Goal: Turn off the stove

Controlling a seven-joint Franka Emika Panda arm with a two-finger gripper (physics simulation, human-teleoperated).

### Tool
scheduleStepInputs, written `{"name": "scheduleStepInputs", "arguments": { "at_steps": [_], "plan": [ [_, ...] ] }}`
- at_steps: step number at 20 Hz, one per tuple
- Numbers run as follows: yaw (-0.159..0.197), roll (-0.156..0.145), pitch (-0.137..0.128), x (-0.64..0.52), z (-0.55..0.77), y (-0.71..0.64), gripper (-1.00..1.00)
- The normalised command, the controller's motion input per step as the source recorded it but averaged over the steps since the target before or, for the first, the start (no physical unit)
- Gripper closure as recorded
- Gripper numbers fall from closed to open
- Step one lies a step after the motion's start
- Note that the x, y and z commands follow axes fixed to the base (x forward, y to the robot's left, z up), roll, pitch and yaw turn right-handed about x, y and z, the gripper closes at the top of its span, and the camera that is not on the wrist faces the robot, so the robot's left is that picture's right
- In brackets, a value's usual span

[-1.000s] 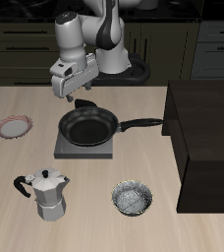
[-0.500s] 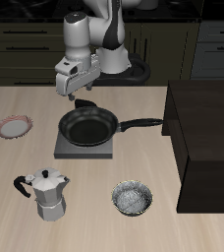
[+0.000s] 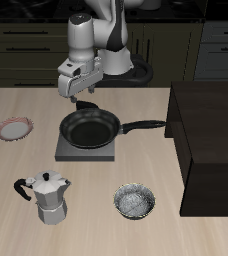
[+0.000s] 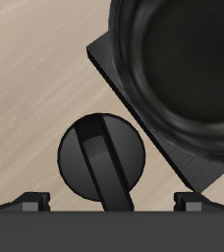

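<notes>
Grey stove (image 3: 87, 150) mid-table under pan (image 3: 90, 127), knob (image 4: 101, 159) on back edge. Gripper (image 3: 86, 104) slid a bit sideways since a sec ago, now hangs right over knob, fingers spread wide, nothing held. Lined up for twist, not touching yet. Pan rim just beside knob, tight. Moka pot (image 3: 50, 197), bowl (image 3: 136, 201), plate (image 3: 14, 128), cabinet (image 3: 208, 140) well clear

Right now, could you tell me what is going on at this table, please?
A Franka arm is working at the stove, a flat grey burner plate with a black frying pan sitting on it. Its gripper hangs just behind the pan, above the stove's back edge. The wrist view looks straight down on the round dark knob, with the jaws open to either side and not touching it. Nothing is gripped. A moka pot, a small plate and a bowl stand untouched elsewhere.
</notes>
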Motion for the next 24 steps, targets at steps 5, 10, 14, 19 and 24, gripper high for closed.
{"name": "scheduleStepInputs", "arguments": {
  "at_steps": [5, 10, 14, 19, 24],
  "plan": [
    [0.025, 0.000, -0.011, -0.01, -0.06, 0.04, -1.00],
    [0.009, 0.009, 0.006, 0.01, -0.03, 0.01, -1.00],
    [0.021, -0.003, 0.013, 0.00, -0.24, 0.14, -1.00],
    [0.016, -0.004, 0.033, 0.00, -0.20, 0.01, -1.00],
    [-0.002, -0.017, 0.033, -0.02, -0.20, -0.07, -1.00]
  ]
}}
